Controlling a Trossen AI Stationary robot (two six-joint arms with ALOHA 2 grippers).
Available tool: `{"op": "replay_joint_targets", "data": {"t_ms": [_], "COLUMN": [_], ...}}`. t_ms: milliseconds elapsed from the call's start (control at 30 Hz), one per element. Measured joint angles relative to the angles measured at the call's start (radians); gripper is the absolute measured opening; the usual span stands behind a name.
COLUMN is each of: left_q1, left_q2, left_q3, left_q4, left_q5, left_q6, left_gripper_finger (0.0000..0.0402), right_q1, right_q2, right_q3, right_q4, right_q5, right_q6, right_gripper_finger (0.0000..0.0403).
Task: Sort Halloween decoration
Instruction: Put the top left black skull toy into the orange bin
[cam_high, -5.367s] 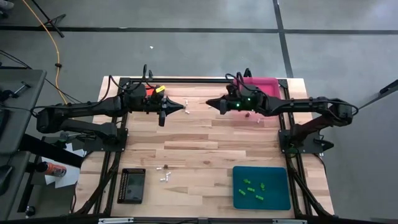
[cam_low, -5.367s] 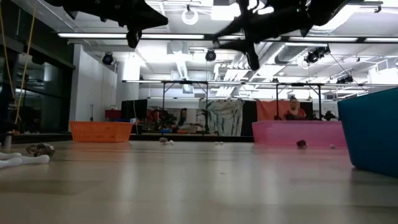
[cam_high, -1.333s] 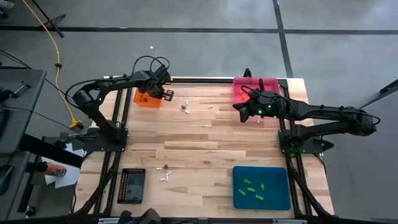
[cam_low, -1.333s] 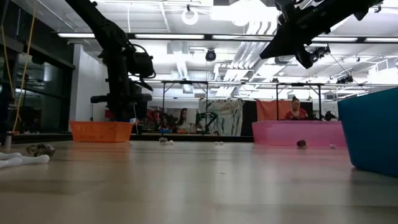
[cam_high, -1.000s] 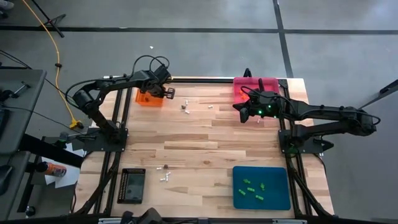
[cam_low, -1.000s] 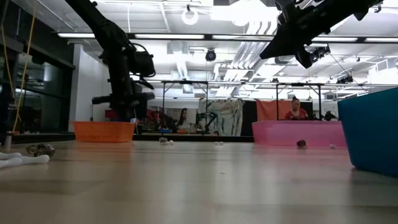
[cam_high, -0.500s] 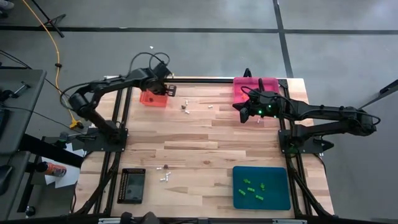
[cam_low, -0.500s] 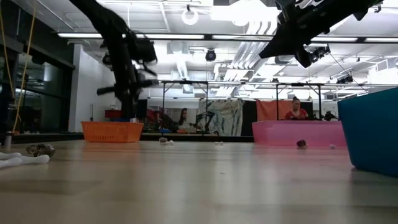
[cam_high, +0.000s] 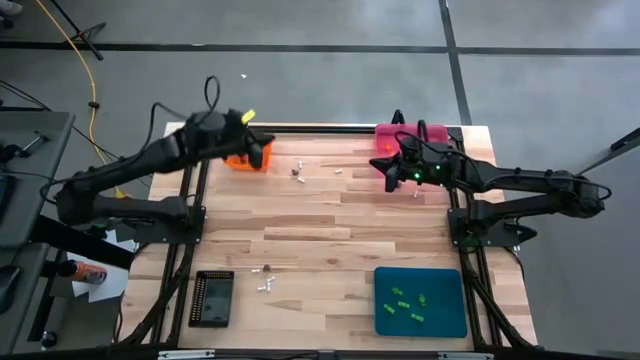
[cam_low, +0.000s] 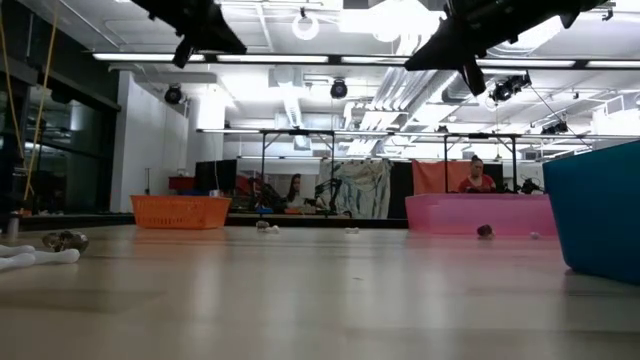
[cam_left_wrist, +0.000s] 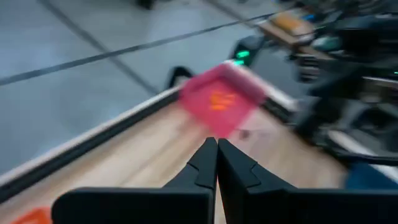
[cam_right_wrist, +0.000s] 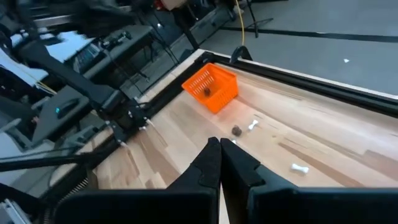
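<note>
Along the table's (cam_high: 330, 215) far edge, the left gripper (cam_high: 262, 152) hangs above the orange tray (cam_high: 240, 158) at the far-left corner and the right gripper (cam_high: 377, 165) beside the pink tray (cam_high: 425, 135) at the far-right corner, both with fingers pressed together and holding nothing. White and brown trinkets (cam_high: 297, 172) lie between them near the far edge, more near the black tray (cam_high: 211, 298) at the near-left corner, and green ones in the teal tray (cam_high: 452, 312) at the near-right corner; the table's middle lies bare.

Orange tray (cam_high: 241, 158), pink tray (cam_high: 408, 135), teal tray (cam_high: 421, 301)
</note>
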Motion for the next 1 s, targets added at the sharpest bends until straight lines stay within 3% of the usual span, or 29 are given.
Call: {"op": "replay_joint_targets", "data": {"t_ms": [167,367,633,833,1000], "left_q1": [-0.093,-0.056,0.05,0.055,0.055], "left_q2": [-0.024,0.071,0.39,0.636,0.789], "left_q3": [-0.091,-0.034,0.199,0.317,0.374], "left_q4": [0.051,0.036,-0.269,-0.334,-0.35], "left_q5": [0.001,-0.03,0.006,0.001,0.0], "left_q6": [-0.025,-0.024,0.088,0.115,0.115], "left_gripper_finger": [0.0,0.0009,0.009,0.0168,0.0209], "right_q1": [0.0,0.0,0.0,0.0,0.0], "right_q2": [0.007,0.007,0.007,0.007,0.007], "right_q3": [0.016,0.017,0.017,0.017,0.016], "right_q4": [-0.004,-0.008,-0.013,-0.02,-0.056], "right_q5": [0.0,0.0,0.0,0.018,0.04], "right_q6": [-0.008,0.0,0.011,0.011,0.05], "right_gripper_finger": [0.0,0.0,0.0,0.0,0.0]}}
